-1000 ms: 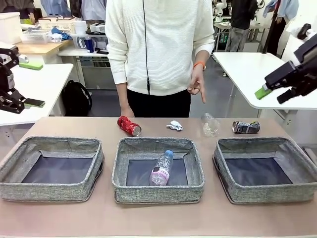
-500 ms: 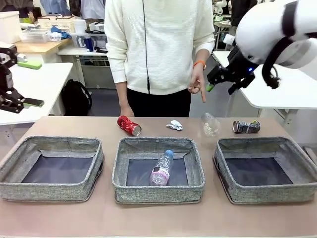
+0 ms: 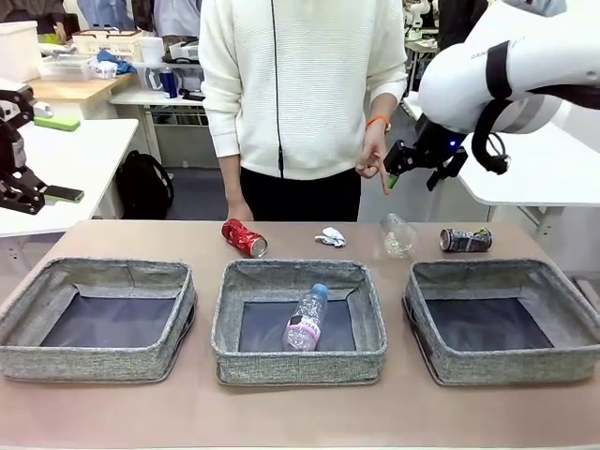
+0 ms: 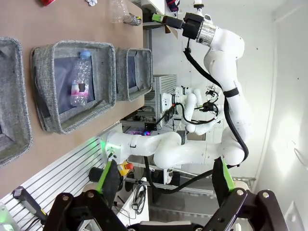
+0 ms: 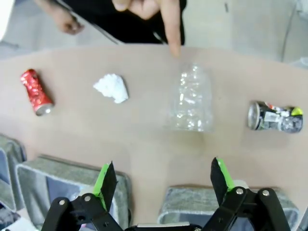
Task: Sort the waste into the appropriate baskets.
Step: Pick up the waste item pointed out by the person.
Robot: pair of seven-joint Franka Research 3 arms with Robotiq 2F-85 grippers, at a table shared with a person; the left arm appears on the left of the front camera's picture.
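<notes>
Risks first:
- Person's hand (image 3: 373, 161) hangs at the far edge of the table, one finger pointing down at the clear bottle (image 5: 193, 98). R gripper (image 3: 411, 178) is up in the air just beside that hand. If it drops straight down w/ the hand there, contact is likely. Best to wait for the hand to clear.
- Clear bottle lies on its side, thin-walled, prob. empty. Judged: it rolls or squirts out if pinched off-centre, and crumples if squeezed hard.
- In the right wrist view the bottle sits nearer one finger than the other. Without re-centring, that finger could land on it and shove it toward the dark can (image 3: 466, 241), near on its right.
- Wrong bin is possible. The pink-label bottle (image 3: 306, 319) lies in the middle basket (image 3: 300, 364), so the clear one belongs there too, I'd say.

Jaws:
- R gripper: spread wide, holds nothing, touches nothing, high over the far table.
- L gripper (image 4: 163, 163): spread wide, empty, parked far left, well apart from the table.

Left to sort, all along the far edge: red can (image 3: 245, 238), paper wad (image 3: 330, 237), clear bottle, dark can. Left basket (image 3: 94, 364) and right basket (image 3: 506, 367) hold nothing.
</notes>
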